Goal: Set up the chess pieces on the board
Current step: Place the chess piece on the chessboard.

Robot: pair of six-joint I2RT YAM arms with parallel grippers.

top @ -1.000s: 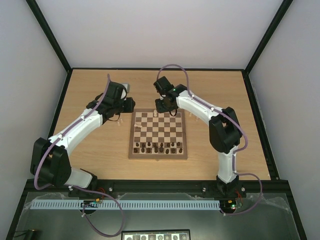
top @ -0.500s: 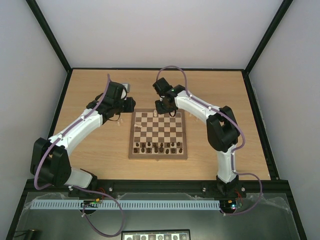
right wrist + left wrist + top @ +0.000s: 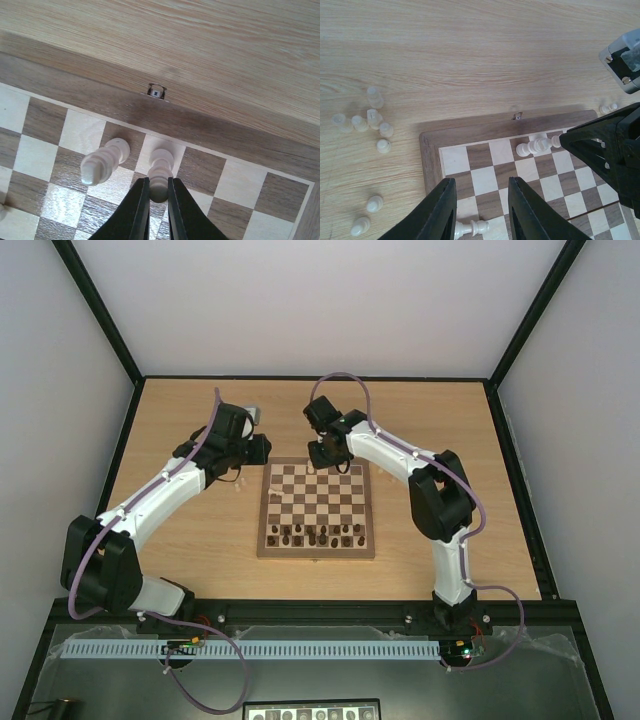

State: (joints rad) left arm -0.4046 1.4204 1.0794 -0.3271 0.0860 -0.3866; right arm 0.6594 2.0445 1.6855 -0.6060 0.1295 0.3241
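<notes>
The board (image 3: 317, 510) lies mid-table. My right gripper (image 3: 158, 192) is shut on a cream chess piece (image 3: 159, 172) that stands on a light back-row square. A second cream piece (image 3: 102, 162) stands on the dark square to its left. Both show in the left wrist view (image 3: 536, 146). My left gripper (image 3: 481, 212) is open and empty over the board's far left corner (image 3: 427, 145). One cream piece (image 3: 470, 229) lies on its side on the board, well below its fingers. Several loose cream pieces (image 3: 370, 120) lie on the table left of the board, two more (image 3: 367, 215) nearer.
Dark brown chessmen (image 3: 315, 533) fill the board's near rows. A small clasp (image 3: 156, 92) sits on the board's far border. Cream pieces stand on the table right of the board, next to the right arm (image 3: 612, 150).
My right gripper has shifted slightly left along the board's far edge with the piece. The left arm has hardly moved.
</notes>
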